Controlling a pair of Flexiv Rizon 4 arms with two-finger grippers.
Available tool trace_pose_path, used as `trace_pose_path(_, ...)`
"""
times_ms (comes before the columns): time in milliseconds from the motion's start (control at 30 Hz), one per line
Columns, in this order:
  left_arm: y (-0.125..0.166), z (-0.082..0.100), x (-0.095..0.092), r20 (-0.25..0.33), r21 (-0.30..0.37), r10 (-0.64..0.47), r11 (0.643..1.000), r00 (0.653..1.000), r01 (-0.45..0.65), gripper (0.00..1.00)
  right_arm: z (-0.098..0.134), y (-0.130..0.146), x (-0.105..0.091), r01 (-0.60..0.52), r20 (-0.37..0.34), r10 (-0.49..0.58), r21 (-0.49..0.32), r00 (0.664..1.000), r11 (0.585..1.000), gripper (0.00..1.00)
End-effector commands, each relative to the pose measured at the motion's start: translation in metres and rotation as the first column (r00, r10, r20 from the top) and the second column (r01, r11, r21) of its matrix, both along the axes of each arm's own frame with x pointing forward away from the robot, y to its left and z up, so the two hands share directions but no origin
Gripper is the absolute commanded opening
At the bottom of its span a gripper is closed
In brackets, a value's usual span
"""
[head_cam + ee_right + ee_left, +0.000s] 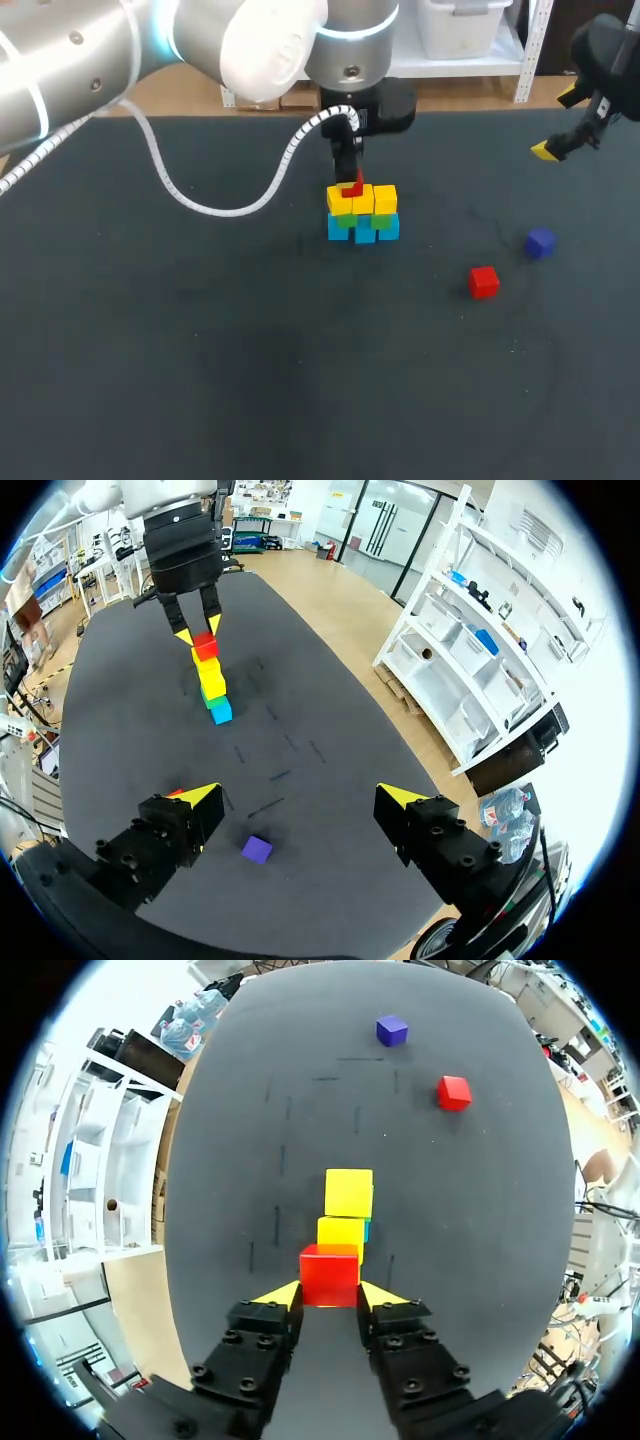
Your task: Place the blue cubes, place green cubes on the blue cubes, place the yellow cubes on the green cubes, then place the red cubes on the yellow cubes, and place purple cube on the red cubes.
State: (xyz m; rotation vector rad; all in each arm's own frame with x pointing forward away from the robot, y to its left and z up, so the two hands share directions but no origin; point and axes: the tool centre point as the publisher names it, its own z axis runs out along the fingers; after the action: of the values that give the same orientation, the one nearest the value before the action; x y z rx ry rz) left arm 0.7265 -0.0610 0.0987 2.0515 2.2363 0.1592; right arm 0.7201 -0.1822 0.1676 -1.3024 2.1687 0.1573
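The left arm (120, 50) comes in from the upper left corner and ends above the middle of the table (200, 350). The stack (362, 213) stands there in three layers: blue cubes (363, 232) at the base, green cubes (346, 214) on them, and yellow cubes (376, 198) on top. The left gripper (330, 1298) points down over one end of the stack, its fingers opening on two sides of a red cube (329, 1274). This cube is on or just above the seam between the end yellow cube and the middle one; contact cannot be confirmed. The right gripper (300, 800) hangs over the table's right side, well apart from the stack, with its fingers spread wide and nothing between them. Ahead of it a purple cube (256, 849) lies on the table. A second red cube (484, 281) lies near the purple one.
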Motion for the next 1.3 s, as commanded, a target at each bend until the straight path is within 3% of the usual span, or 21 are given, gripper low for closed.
trace_pose_path(33,0.0,0.0,0.002,-0.004,0.0,-0.002,1.0,1.0,0.002,0.44,-0.001,0.001,0.0,0.002,0.002,-0.002,0.0,1.0,1.0,1.0)
trace_pose_path(67,0.0,0.0,0.002,-0.004,0.0,-0.002,1.0,1.0,0.002,0.5,-0.001,0.001,0.0,0.002,0.002,-0.002,0.0,1.0,1.0,1.0)
trace_pose_path(167,0.0,0.0,0.002,-0.005,0.001,-0.002,1.0,1.0,0.002,0.52,-0.001,0.001,0.0,0.002,0.002,-0.002,0.0,1.0,1.0,1.0)
trace_pose_path(200,0.0,0.0,0.002,-0.005,0.001,-0.003,1.0,1.0,0.003,0.81,-0.001,0.001,0.0,0.002,0.002,-0.002,0.0,1.0,1.0,1.0)
trace_pose_path(233,0.0,0.0,0.002,-0.005,0.0,-0.002,1.0,1.0,0.002,0.99,-0.001,0.001,0.0,0.002,0.002,-0.002,0.0,1.0,1.0,1.0)
trace_pose_path(433,0.003,0.006,0.002,0.0,-0.035,0.036,0.999,0.999,-0.036,1.0,-0.001,0.001,0.0,0.002,0.002,-0.002,0.0,1.0,1.0,1.0)
trace_pose_path(567,0.014,0.013,-0.003,0.023,-0.064,0.123,0.991,0.992,-0.121,1.0,-0.001,0.001,0.0,0.002,0.002,-0.002,0.0,1.0,1.0,1.0)
trace_pose_path(800,0.047,0.034,-0.02,0.085,-0.177,0.294,0.945,0.952,-0.276,1.0,-0.001,0.001,0.0,0.002,0.002,-0.002,0.0,1.0,1.0,1.0)
trace_pose_path(1000,0.083,0.057,-0.031,0.133,-0.27,0.424,0.885,0.896,-0.379,1.0,-0.001,0.001,0.0,0.002,0.002,-0.002,0.0,1.0,1.0,1.0)
trace_pose_path(1167,0.12,0.078,-0.027,0.164,-0.35,0.525,0.823,0.835,-0.448,1.0,-0.001,0.001,0.0,0.002,0.002,-0.002,0.0,1.0,1.0,1.0)
trace_pose_path(1300,0.152,0.095,-0.022,0.173,-0.474,0.647,0.716,0.743,-0.513,1.0,-0.001,0.001,0.0,0.002,0.002,-0.002,0.0,1.0,1.0,1.0)
